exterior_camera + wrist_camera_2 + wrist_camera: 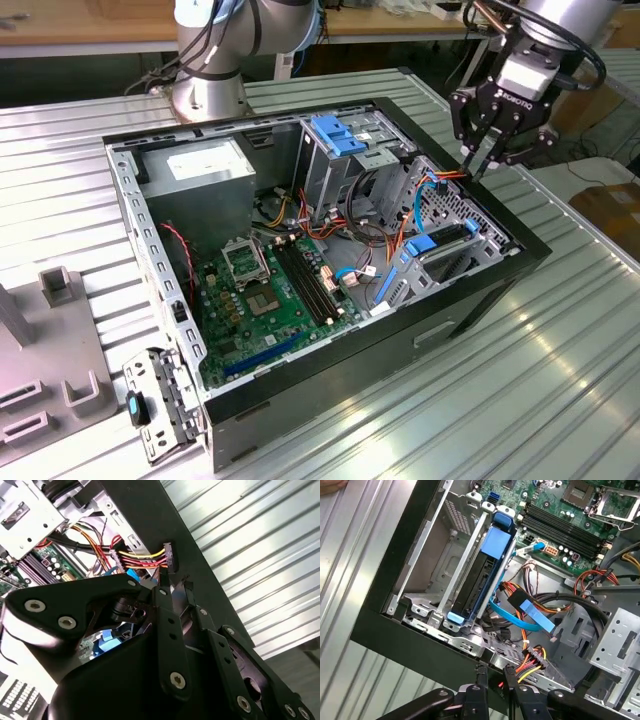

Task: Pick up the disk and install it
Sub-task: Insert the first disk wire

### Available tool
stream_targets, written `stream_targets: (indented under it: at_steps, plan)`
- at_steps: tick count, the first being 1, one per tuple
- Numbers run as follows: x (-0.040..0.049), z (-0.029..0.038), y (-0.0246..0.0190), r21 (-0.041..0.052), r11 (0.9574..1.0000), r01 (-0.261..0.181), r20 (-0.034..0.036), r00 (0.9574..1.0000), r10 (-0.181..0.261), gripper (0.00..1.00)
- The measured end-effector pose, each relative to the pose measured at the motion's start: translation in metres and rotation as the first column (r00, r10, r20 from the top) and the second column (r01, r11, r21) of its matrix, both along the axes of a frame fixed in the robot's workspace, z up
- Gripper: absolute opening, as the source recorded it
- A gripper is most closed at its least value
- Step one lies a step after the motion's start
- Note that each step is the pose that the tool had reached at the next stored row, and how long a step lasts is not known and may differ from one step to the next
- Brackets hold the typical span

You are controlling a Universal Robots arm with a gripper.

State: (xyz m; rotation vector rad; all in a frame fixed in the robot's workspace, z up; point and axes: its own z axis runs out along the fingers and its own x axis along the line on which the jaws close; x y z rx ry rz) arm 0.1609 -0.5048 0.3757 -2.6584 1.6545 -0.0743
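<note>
disk [480, 582] sits slotted in drive cage [440, 575] inside the case [405, 640]

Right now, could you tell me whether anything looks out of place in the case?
Yes: a power plug and a blue cable end lie free, plugged into nothing, near the case wall, right by the gripper.

A workshop: open computer case [330, 385] on a ribbed metal table [500, 400], wooden workbench [80, 20] behind.
</note>
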Motion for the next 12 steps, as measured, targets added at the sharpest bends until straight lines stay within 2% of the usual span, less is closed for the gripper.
stream_targets:
  at_steps: [1,4,5,6,8,10,11,12]
  plan:
    - [0.0004,-0.0002,0.0019,-0.0113,0.9999,-0.012,0.0048,0.9999,0.013,0.27]
    - [0.0005,-0.0002,0.0021,-0.0162,0.9975,-0.068,0.0048,0.9976,0.068,0.27]
    - [0.0004,-0.0002,0.0025,-0.0214,0.9960,-0.086,0.0046,0.9963,0.086,0.27]
    - [0.0004,-0.0003,0.0029,-0.0346,0.9927,-0.116,0.0034,0.9933,0.116,0.27]
    - [0.0004,-0.0004,0.0033,-0.0520,0.9852,-0.163,0.0011,0.9866,0.163,0.27]
    - [0.0004,-0.0003,0.0048,-0.0575,0.9769,-0.206,0.0001,0.9785,0.206,0.27]
    - [0.0004,-0.0003,0.0076,-0.0581,0.9723,-0.226,-0.0001,0.9740,0.227,0.27]
    - [0.0004,-0.0003,0.0115,-0.0590,0.9696,-0.237,0.0009,0.9713,0.238,0.27]
